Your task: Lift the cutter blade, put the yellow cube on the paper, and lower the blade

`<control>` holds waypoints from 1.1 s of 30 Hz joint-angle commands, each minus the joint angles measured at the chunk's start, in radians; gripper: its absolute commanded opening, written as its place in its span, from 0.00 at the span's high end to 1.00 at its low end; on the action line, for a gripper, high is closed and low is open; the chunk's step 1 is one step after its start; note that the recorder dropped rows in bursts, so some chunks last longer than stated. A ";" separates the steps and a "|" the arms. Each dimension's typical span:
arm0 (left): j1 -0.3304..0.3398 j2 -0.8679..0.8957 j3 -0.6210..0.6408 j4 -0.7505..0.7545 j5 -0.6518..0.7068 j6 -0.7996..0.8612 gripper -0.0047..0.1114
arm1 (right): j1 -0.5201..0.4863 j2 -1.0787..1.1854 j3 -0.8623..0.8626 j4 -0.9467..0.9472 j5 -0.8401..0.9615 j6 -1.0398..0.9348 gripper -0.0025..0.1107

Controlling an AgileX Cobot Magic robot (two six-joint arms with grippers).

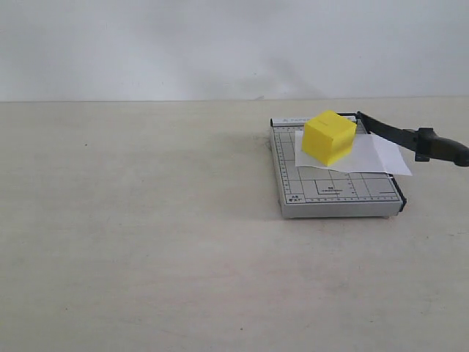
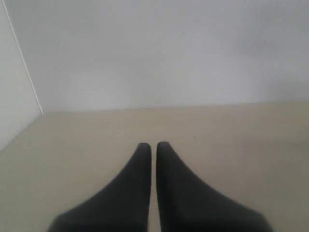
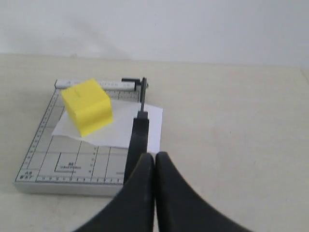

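The yellow cube (image 1: 330, 136) rests on the white paper (image 1: 381, 155), which lies on the grey gridded cutter base (image 1: 330, 192). The cutter blade (image 1: 399, 134) slants up from its hinge at the back, its thick handle out past the base's right side above the table. In the right wrist view the cube (image 3: 88, 105), paper (image 3: 123, 128) and blade (image 3: 139, 135) lie ahead. My right gripper (image 3: 155, 154) is shut and empty, just short of the handle end. My left gripper (image 2: 153, 144) is shut over bare table. Neither gripper shows in the exterior view.
The beige table (image 1: 146, 242) stretches left of and in front of the cutter, with a white wall (image 1: 220, 44) behind it. In the left wrist view a white side panel (image 2: 14, 96) meets the table at one edge.
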 commanded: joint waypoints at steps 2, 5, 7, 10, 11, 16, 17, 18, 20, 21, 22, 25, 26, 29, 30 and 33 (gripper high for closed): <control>-0.005 -0.008 0.100 -0.004 0.011 -0.013 0.92 | -0.003 -0.004 -0.083 -0.006 0.003 -0.109 0.98; -0.005 -0.008 0.100 -0.004 0.060 -0.013 0.92 | -0.003 -0.003 -0.098 -0.006 0.026 -0.129 0.98; -0.005 -0.008 0.100 -0.004 0.063 -0.013 0.92 | -0.003 -0.003 -0.098 -0.006 0.033 -0.139 0.98; -0.005 -0.008 0.100 -0.004 0.055 -0.013 0.92 | -0.003 0.002 -0.098 -0.006 0.048 -0.151 0.96; -0.005 -0.008 0.100 -0.014 0.056 -0.024 0.92 | -0.003 0.010 -0.098 -0.006 0.049 -0.151 0.92; -0.005 -0.008 0.100 -0.018 0.049 -0.158 0.92 | -0.003 0.087 -0.098 -0.001 0.004 -0.167 0.56; -0.005 -0.008 0.100 -0.018 0.045 -0.158 0.92 | -0.003 0.107 -0.098 0.003 -0.009 -0.167 0.52; -0.005 -0.008 0.100 -0.018 0.045 -0.158 0.92 | -0.003 0.124 -0.098 0.006 -0.021 -0.165 0.50; -0.005 -0.008 0.100 -0.018 0.041 -0.158 0.92 | -0.003 0.167 -0.098 0.005 -0.032 -0.158 0.49; -0.005 -0.008 0.100 -0.018 0.041 -0.158 0.92 | -0.003 0.185 -0.098 0.003 -0.032 -0.158 0.49; -0.007 -0.008 0.100 -0.018 0.041 -0.158 0.92 | -0.003 0.215 -0.098 0.003 -0.032 -0.158 0.49; -0.015 -0.008 0.100 -0.018 0.040 -0.158 0.92 | -0.003 0.275 -0.116 0.005 -0.024 -0.116 0.49; -0.015 -0.008 0.100 -0.018 0.040 -0.158 0.92 | -0.003 0.289 -0.128 0.005 -0.010 -0.094 0.49; -0.015 -0.008 0.100 -0.018 0.040 -0.158 0.92 | -0.003 0.329 -0.187 0.005 0.060 -0.053 0.49; -0.015 -0.008 0.100 -0.018 0.040 -0.158 0.92 | -0.003 0.341 -0.207 0.005 0.089 -0.051 0.49; -0.015 -0.008 0.100 -0.018 0.040 -0.158 0.92 | -0.003 0.385 -0.236 0.005 0.120 -0.033 0.49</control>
